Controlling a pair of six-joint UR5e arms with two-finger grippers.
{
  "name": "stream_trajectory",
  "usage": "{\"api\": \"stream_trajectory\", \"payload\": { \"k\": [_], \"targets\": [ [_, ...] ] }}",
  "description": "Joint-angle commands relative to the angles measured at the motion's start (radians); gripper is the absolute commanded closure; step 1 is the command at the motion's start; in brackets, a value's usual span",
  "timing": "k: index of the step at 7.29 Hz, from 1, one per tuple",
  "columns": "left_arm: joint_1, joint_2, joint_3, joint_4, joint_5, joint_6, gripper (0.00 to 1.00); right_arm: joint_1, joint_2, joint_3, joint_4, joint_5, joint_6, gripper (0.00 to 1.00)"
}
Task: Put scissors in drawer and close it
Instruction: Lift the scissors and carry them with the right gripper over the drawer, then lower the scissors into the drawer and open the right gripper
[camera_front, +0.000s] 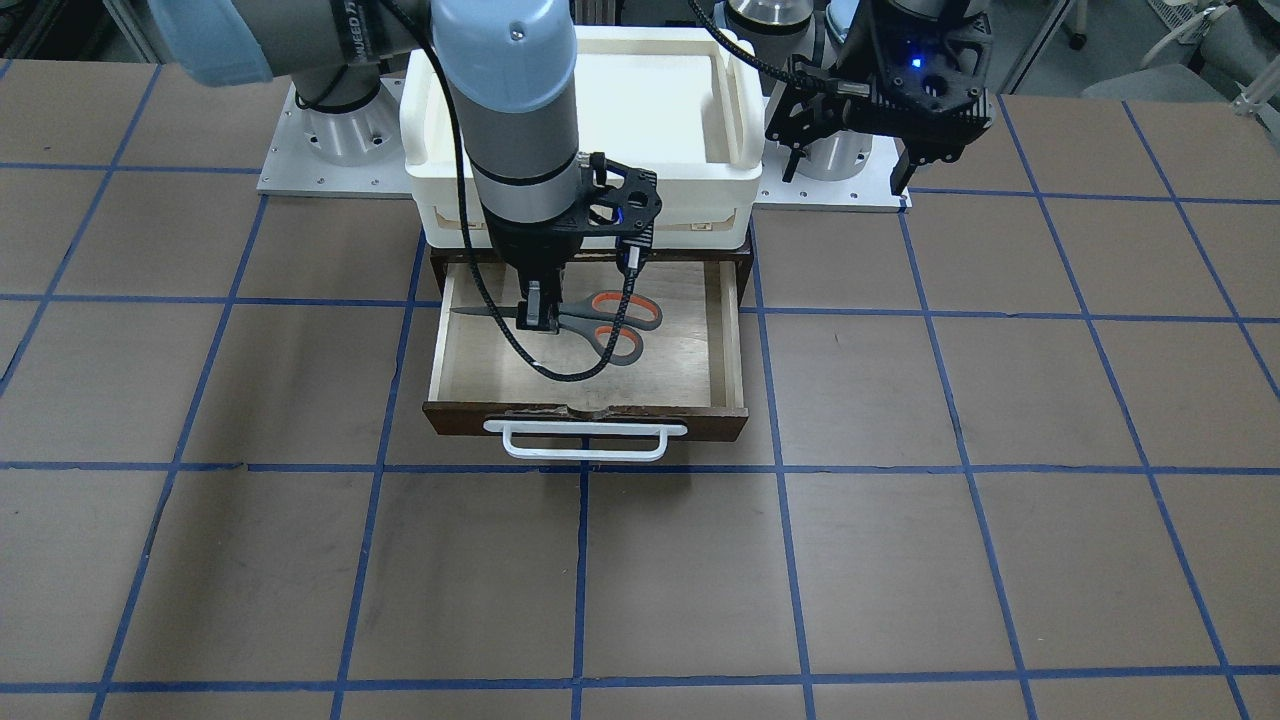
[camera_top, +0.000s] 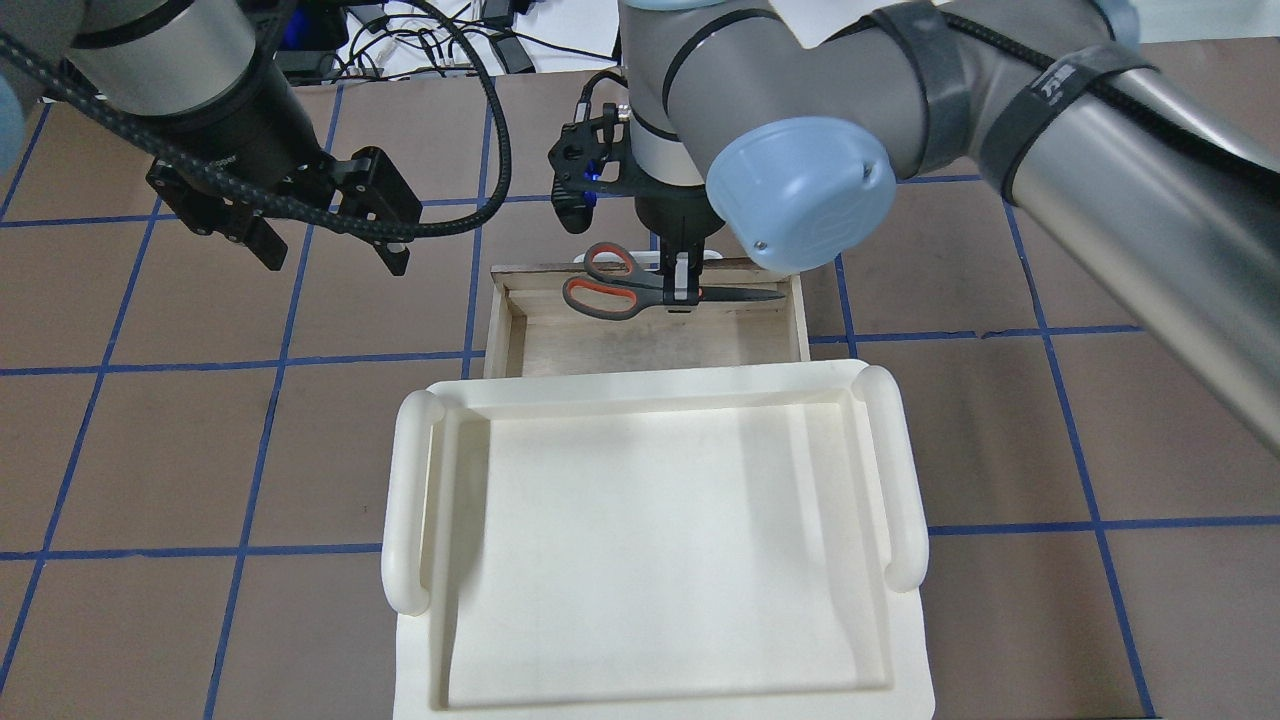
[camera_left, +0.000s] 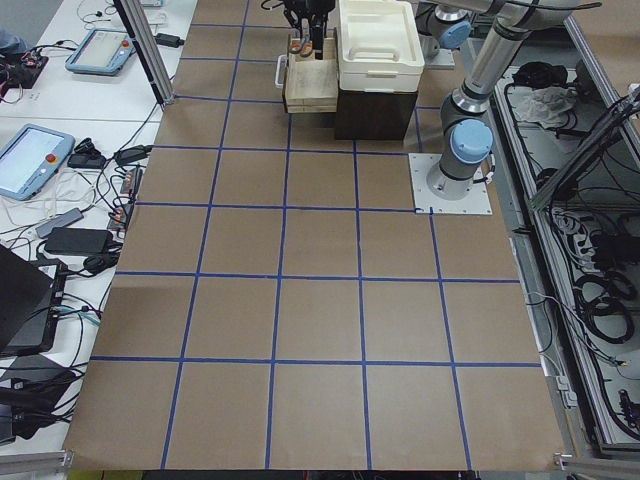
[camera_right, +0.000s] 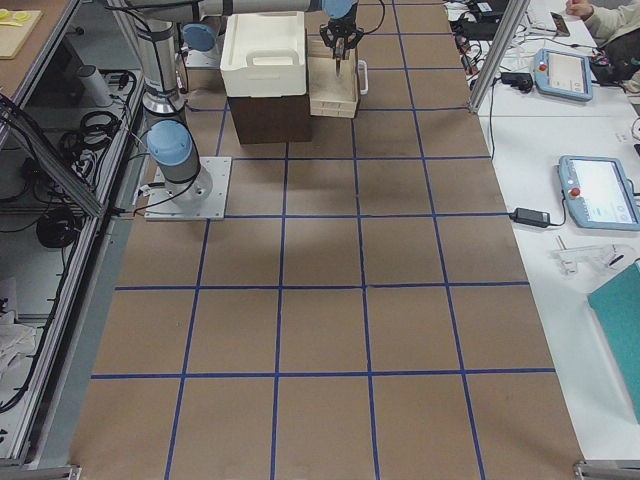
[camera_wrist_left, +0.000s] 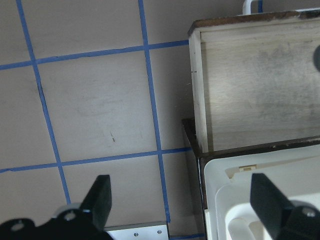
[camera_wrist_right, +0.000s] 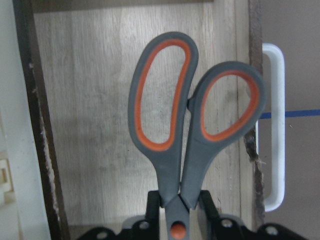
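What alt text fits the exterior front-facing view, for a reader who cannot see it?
The right arm's end effector grips the grey-and-orange scissors near their pivot over the open wooden drawer, blades pointing to the view's left. The left end effector hangs open and empty at upper right, beside the white tray.

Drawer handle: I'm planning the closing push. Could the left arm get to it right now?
Probably yes. The left gripper hangs open and empty beside the drawer, and nothing sits before the white handle; the right gripper, holding the scissors, is over the drawer's inside.
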Motion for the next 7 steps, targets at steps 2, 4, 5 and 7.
{"api": "stream_trajectory", "payload": {
  "k": [2, 4, 5, 7],
  "targets": [
    [0.0, 0.0, 0.001, 0.0, 0.0, 0.0, 0.0, 0.03, 0.033, 0.041, -0.07, -0.001, -0.046, 1.0],
    [0.0, 0.0, -0.001, 0.0, 0.0, 0.0, 0.0, 0.03, 0.049, 0.042, -0.074, -0.001, -0.061, 1.0],
    [0.0, 0.0, -0.001, 0.0, 0.0, 0.0, 0.0, 0.03, 0.053, 0.042, -0.074, -0.001, -0.068, 1.0],
    [0.0, 0.0, -0.001, 0.0, 0.0, 0.001, 0.0, 0.03, 0.055, 0.042, -0.074, -0.001, -0.052, 0.95]
  ]
}}
